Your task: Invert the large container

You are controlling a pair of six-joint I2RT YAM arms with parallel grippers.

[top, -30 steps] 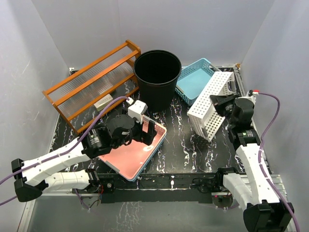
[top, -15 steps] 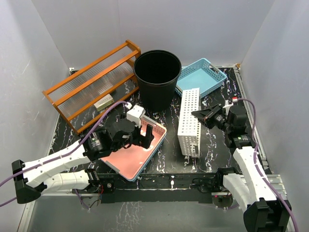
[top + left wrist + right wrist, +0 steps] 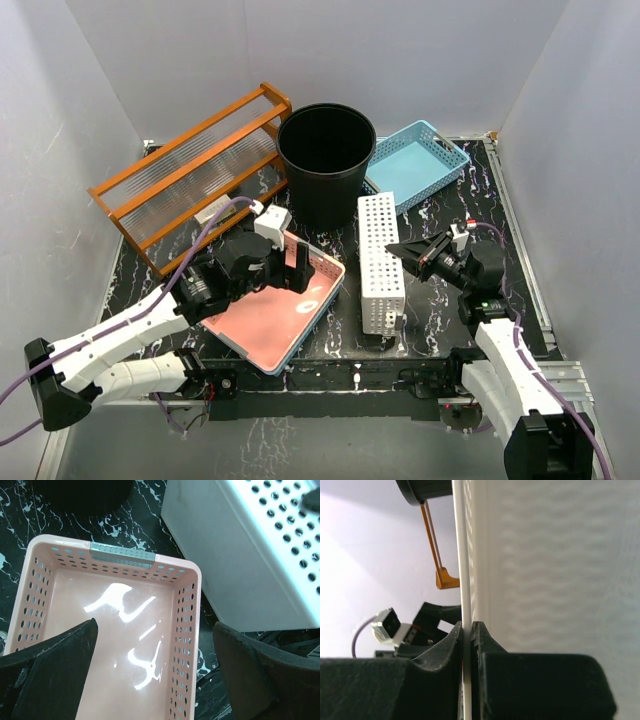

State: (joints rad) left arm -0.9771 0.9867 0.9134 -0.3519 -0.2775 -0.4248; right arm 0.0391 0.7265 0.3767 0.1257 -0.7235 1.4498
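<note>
The large container (image 3: pixel 325 160) stands upright at the back, mouth up, its base hidden from above. My right gripper (image 3: pixel 466 630) pinches the wall of the white basket (image 3: pixel 378 262), which blocks most of that camera's view. My left gripper (image 3: pixel 154 630) hangs spread over the pink basket (image 3: pixel 265 325).

The left gripper (image 3: pixel 155 630), jaws spread wide, hangs over the pink perforated basket (image 3: pixel 65 605), the white perforated basket (image 3: pixel 250 555) just beside it on the marbled table (image 3: pixel 145 520).

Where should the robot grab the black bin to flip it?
Probably the near rim of the bin, coming down from above. It stands upright, mouth open; its body looks too wide to grip, and a wooden rack and blue basket crowd its sides.
</note>
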